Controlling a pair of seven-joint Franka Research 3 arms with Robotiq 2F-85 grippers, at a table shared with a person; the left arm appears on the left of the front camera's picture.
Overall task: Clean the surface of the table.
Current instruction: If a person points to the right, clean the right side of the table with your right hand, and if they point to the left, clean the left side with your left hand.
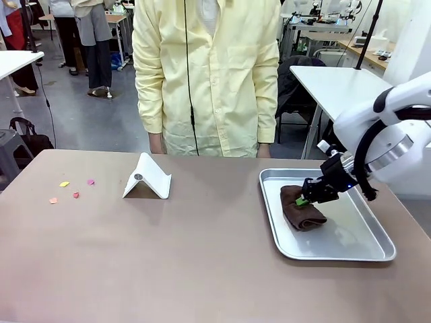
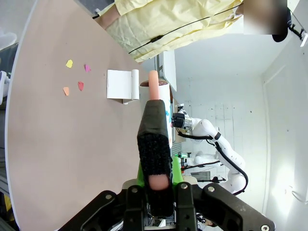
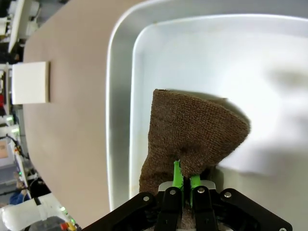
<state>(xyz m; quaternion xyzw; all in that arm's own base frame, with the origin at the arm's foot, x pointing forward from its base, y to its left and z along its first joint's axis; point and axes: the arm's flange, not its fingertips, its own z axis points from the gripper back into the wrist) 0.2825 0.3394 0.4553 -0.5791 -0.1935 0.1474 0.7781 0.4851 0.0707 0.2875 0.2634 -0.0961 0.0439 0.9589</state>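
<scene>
The right tool (image 1: 302,200) pinched the soft, limp brown cloth (image 1: 304,215) by a bunched fold, in the tray (image 1: 350,254) on the smooth desk (image 1: 168,249). The left tool (image 2: 158,175) clamped a dark stick (image 2: 155,130), possibly a brush.

A large rectangular table (image 1: 202,262) with a smooth, matte, brown-taupe top lies level and fills the foreground from left edge to right edge. Four small coloured scraps (image 1: 75,195) in yellow, pink, orange and red lie scattered near its left end.
</scene>
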